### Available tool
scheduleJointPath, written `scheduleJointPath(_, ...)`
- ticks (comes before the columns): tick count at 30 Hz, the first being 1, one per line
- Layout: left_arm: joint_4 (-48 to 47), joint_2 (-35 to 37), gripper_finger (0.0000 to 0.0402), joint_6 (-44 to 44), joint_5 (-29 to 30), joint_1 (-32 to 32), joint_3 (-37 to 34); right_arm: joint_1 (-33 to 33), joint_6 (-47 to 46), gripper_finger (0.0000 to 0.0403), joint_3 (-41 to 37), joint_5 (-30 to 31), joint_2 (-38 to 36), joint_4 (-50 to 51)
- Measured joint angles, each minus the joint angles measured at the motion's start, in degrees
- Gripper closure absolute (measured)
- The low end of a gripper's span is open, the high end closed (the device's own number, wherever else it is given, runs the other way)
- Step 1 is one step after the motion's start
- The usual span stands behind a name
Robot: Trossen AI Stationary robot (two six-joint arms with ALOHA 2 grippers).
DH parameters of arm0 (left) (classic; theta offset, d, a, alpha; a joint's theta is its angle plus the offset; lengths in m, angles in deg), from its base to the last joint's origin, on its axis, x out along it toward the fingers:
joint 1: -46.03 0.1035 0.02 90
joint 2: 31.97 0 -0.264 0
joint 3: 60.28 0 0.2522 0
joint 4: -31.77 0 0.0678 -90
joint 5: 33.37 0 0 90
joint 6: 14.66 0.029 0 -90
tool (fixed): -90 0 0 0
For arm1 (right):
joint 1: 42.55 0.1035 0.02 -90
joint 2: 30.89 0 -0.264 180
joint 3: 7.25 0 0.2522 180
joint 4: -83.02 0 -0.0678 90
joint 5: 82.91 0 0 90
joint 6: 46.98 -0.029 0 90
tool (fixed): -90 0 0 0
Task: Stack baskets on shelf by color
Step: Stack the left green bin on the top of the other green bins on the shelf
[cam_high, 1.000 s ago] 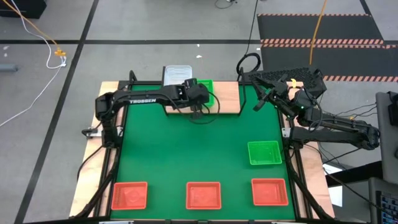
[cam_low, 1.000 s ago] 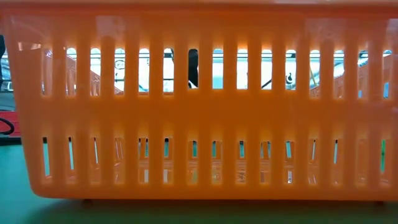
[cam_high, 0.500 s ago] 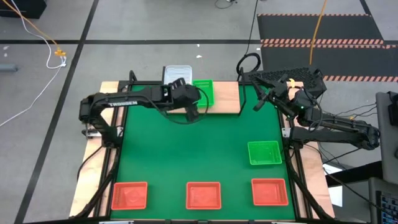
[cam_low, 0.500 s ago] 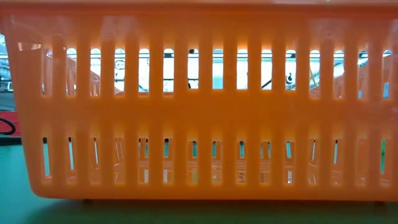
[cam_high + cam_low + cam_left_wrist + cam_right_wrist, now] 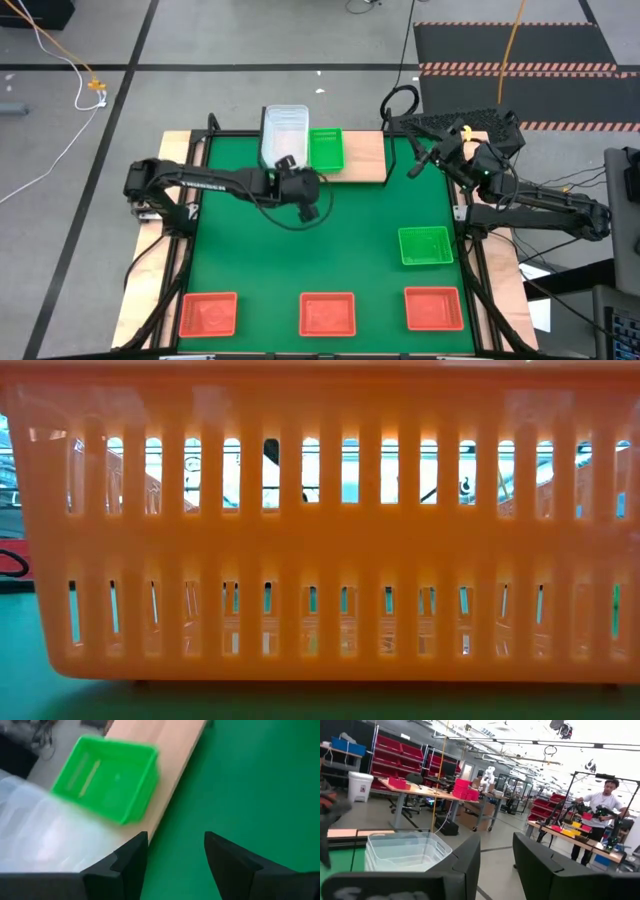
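Note:
My left gripper [image 5: 292,176] hovers open over the green mat, just on the near side of the shelf [image 5: 365,152]. In the left wrist view its fingers [image 5: 175,857] frame bare mat, with nothing between them. A green basket [image 5: 326,148] [image 5: 107,777] stands on the shelf board, next to the clear baskets [image 5: 283,134] [image 5: 45,835]. Another green basket [image 5: 425,246] lies on the mat toward the right. Three red-orange baskets [image 5: 209,313] [image 5: 328,314] [image 5: 433,308] line the near edge. My right gripper [image 5: 419,165] [image 5: 496,865] waits open at the far right corner.
In the low view, the slotted wall of a red-orange basket [image 5: 320,530] fills the picture and hides nearly everything behind it. The middle of the green mat [image 5: 300,250] is bare. A person [image 5: 600,815] stands at a bench far off in the room.
My left gripper has drawn back from above the green basket on the shelf, first toward the table's left, then toward the near edge, out over the mat. The green basket has stayed on the shelf beside the clear ones. The right arm has kept still.

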Motion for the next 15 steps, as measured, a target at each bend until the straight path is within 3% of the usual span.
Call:
scheduleJointPath(4, 20.4, 0.0, 0.0204, 5.6, -5.8, -1.7, -10.0, 0.0, -0.4, 0.0291, 0.0, 0.0, 0.1, -1.9)
scheduleJointPath(8, 34.4, -0.1, 0.0204, 8.8, -12.6, -2.5, -17.4, 0.0, -1.3, 0.0291, 0.0, 0.0, 0.1, -1.9)
scheduleJointPath(15, 72.7, -4.1, 0.0204, 14.8, -26.9, -2.0, -23.6, 0.0, -3.8, 0.0291, 0.0, -0.1, 0.2, -3.1)
